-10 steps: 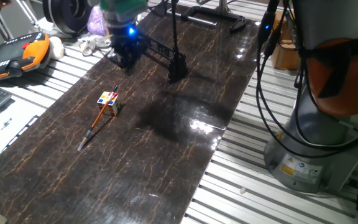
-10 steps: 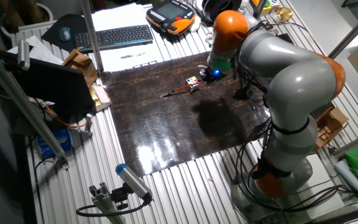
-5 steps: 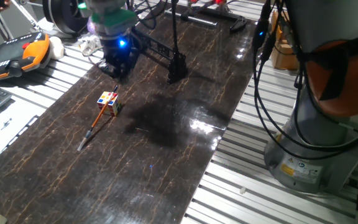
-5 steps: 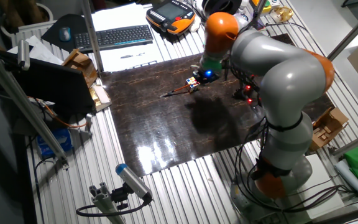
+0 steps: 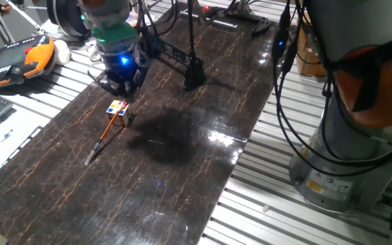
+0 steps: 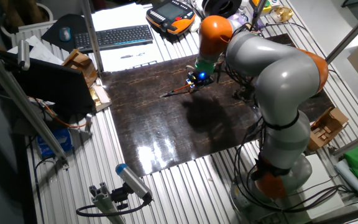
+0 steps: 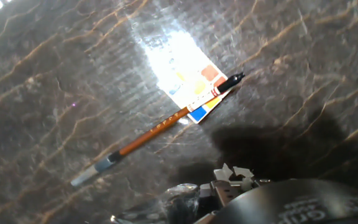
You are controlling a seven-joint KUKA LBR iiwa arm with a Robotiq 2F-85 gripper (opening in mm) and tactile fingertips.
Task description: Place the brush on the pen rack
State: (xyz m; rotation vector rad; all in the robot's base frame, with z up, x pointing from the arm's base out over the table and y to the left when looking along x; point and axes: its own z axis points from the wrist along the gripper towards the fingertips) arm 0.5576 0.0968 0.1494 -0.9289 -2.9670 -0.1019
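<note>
Orange-brown, one brush (image 7: 155,130) leans against one cube (image 7: 188,81); pincer (image 5: 119,82) opening unclear.

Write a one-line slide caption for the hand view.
Hand camera looks down on the brush lying against the puzzle cube on the dark marbled tabletop.

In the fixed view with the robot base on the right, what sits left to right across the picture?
Orange teach pendant → brush → pen rack → robot base. The puzzle cube and gripper overlap the brush's span, so I left them out.
</note>
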